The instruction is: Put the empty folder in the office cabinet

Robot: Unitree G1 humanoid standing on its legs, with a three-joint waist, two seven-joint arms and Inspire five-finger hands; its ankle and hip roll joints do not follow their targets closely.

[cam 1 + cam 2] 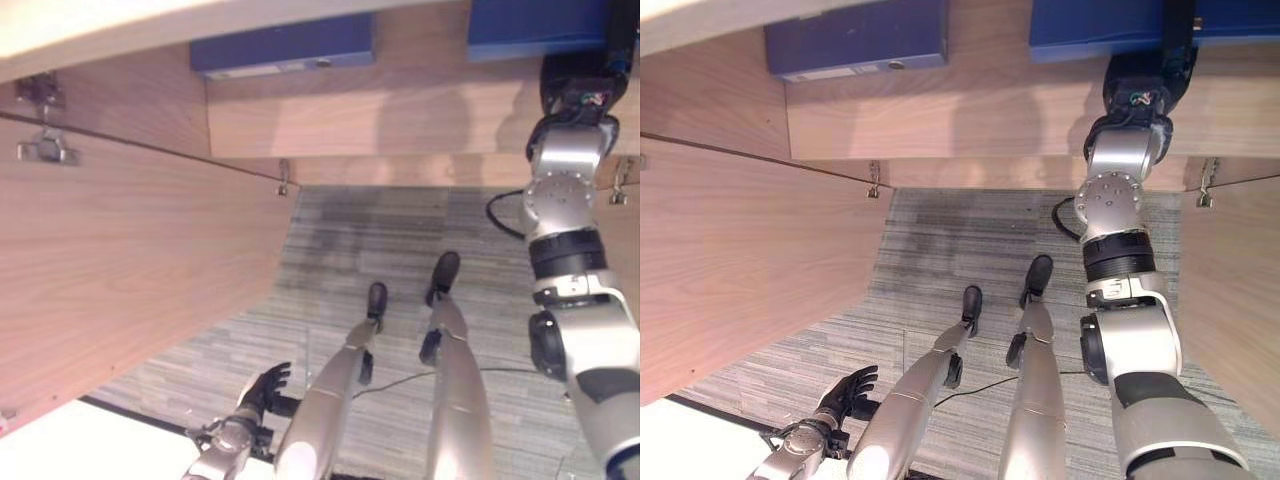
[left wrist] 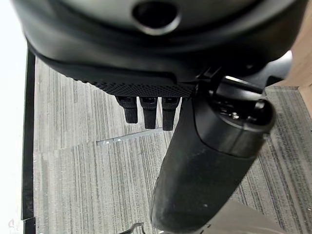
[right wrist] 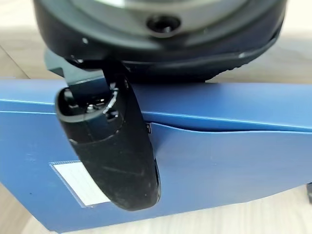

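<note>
A blue folder (image 1: 530,25) rests on the wooden cabinet shelf (image 1: 400,115) at the upper right. My right hand (image 1: 1145,85) reaches up to it. In the right wrist view its thumb (image 3: 117,151) presses on the folder's blue cover (image 3: 219,161), near a white label; the fingers are hidden behind the folder. My left hand (image 1: 262,388) hangs low at the lower left over the carpet, with relaxed fingers (image 2: 148,109) and nothing in it.
A second, darker blue folder (image 1: 285,45) lies on the same shelf to the left. An open wooden cabinet door (image 1: 120,270) stands at the left, another (image 1: 1230,290) at the right. Grey carpet (image 1: 380,230) lies below, and a white surface (image 1: 80,445) at the lower left.
</note>
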